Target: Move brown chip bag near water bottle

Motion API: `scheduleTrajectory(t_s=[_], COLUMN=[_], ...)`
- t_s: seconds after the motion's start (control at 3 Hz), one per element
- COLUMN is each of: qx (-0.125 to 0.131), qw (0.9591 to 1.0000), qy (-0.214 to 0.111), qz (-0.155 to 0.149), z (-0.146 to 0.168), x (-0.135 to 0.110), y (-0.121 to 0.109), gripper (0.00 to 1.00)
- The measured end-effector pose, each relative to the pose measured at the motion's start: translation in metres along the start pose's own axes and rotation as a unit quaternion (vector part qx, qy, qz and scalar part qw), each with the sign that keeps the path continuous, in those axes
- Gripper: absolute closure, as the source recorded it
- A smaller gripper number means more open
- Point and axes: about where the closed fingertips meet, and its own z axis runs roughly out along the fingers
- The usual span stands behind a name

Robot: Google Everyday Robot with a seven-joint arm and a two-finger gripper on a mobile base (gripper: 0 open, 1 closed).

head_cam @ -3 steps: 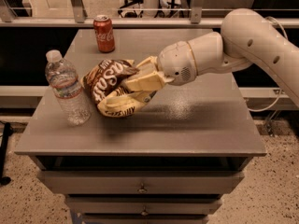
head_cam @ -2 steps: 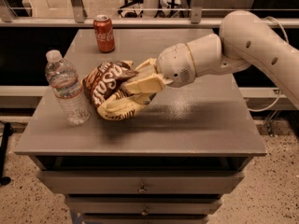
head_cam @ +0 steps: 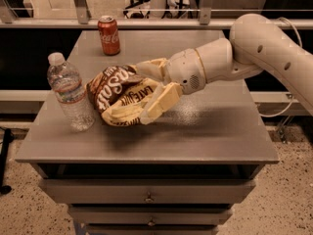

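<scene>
One grey metal drawer cabinet (head_cam: pixel 220 131). One white robot arm (head_cam: pixel 264 43), its cream two-finger gripper (head_cam: pixel 144 93) open at one crinkly brown chip bag (head_cam: pixel 117 94) with white lettering. The bag's long axis runs roughly left-right, its left end just beside one upright clear ribbed plastic water bottle (head_cam: pixel 71 94). One upright red soda can (head_cam: pixel 108 35), rear left, well apart.

Counter (head_cam: pixel 210 131), grey, drawers (head_cam: pixel 146 197) beneath; three items on record.
1. Water bottle (head_cam: pixel 70 94), clear, white cap: stood upright near the left edge.
2. Brown chip bag (head_cam: pixel 112 89), crumpled: just right of the bottle, the gripper (head_cam: pixel 146 93) open at it, pale fingers (head_cam: pixel 159 104) on its far and near sides. The arm entered from the right.
3. Red soda can (head_cam: pixel 108 35): upright at the rear, well apart.
</scene>
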Motion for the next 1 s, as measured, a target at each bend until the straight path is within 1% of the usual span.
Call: scheduleTrajectory(t_s=[0.33,0.67,1.0], qx=[0.016,0.068,0.139], qw=[0.9997,0.9960,0.9851], qy=[0.019,0.059,0.101], qz=[0.006,-0.001,0.001], z=[-0.022,-0.079,-0.150], x=[0.010,0.022,0.031], y=[0.000,-0.013,-0.034], gripper=[0.00,0.00,0.00])
